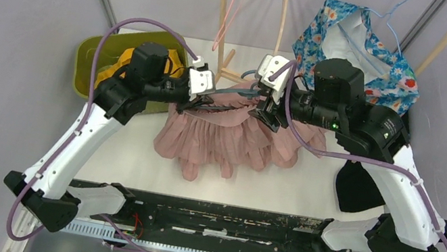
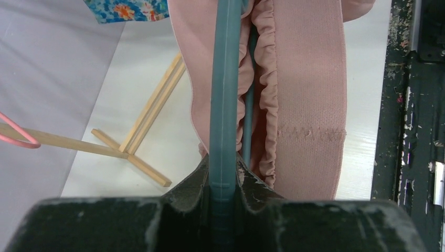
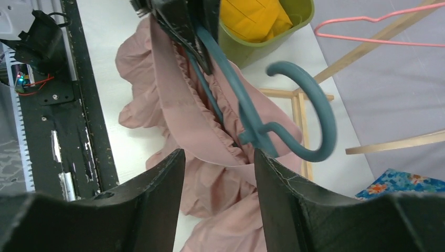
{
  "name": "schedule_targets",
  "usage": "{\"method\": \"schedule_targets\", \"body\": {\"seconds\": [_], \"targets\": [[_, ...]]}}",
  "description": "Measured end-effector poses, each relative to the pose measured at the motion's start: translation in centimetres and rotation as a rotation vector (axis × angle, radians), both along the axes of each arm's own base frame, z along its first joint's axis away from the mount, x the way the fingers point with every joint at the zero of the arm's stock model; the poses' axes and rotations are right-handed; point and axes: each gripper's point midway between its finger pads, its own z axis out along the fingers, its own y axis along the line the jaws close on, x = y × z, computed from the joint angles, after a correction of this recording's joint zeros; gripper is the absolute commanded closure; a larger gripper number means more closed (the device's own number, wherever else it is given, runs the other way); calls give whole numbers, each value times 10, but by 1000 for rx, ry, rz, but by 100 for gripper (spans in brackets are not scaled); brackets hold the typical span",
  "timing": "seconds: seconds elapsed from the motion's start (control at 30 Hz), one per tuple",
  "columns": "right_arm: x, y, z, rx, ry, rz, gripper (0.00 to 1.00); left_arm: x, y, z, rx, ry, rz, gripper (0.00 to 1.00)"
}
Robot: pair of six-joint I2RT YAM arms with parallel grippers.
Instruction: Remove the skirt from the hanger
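Above the table (image 1: pixel 306 188) | your left gripper (image 2: pixel 224 169) pinches the hanger (image 2: pixel 224 79) | your right gripper (image 3: pixel 218 157) stands open near the skirt (image 3: pixel 173 105) | skirt not off yet

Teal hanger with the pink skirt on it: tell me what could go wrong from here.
1. The right gripper stands open astride the waistband of the pink ruffled skirt, close to the teal plastic hanger. Closing may pinch the hanger too.
2. The left gripper clamps only one thin hanger bar, so a hard tug on the elastic could twist it loose.
3. The hook lies near the wooden rack and might catch.
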Motion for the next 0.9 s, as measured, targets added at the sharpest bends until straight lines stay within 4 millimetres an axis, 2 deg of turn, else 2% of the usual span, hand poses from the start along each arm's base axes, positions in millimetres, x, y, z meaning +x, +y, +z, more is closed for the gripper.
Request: {"method": "schedule_targets", "body": {"seconds": [0.2, 0.5, 0.7, 0.8, 0.9], "targets": [[3, -3, -6, -29, 2, -26, 47, 10, -2, -6, 13, 22, 23, 97], [18, -9, -16, -71, -27, -95, 50, 0, 3, 7, -9, -18, 24, 97], [28, -9, -19, -84, -49, -131, 50, -1, 5, 6, -8, -18, 25, 97], [31, -9, -23, -96, -55, -143, 54, -1, 5, 2, -3, -9, 25, 97], [35, -11, -26, -108, -66, -160, 62, -2, 5, -2, 2, 0, 25, 97]]}}
